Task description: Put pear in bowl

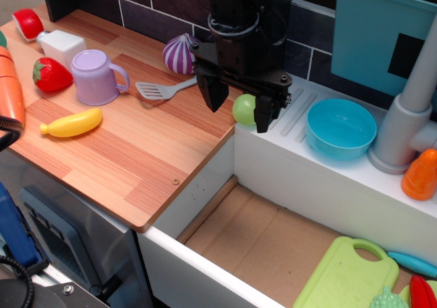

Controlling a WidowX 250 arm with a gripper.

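The pear point(243, 108) is small, round and light yellow-green. It sits at the right edge of the wooden counter point(136, 158), where the white sink ledge begins. My black gripper point(237, 107) hangs in front of it, nearer the camera, open, with one finger on each side. The right finger point(263, 115) is in front of the pear, not touching it; the left finger point(212, 93) stands a little apart from it. The light blue bowl point(341, 144) is empty and sits on the white ledge to the right of the gripper, about a bowl's width away.
On the counter to the left lie a grey spatula point(160, 89), a purple onion point(179, 54), a lilac mug point(95, 77), a strawberry point(51, 74) and a yellow banana point(72, 123). A grey faucet point(408, 120) stands right of the bowl. The sink basin point(266, 240) lies below.
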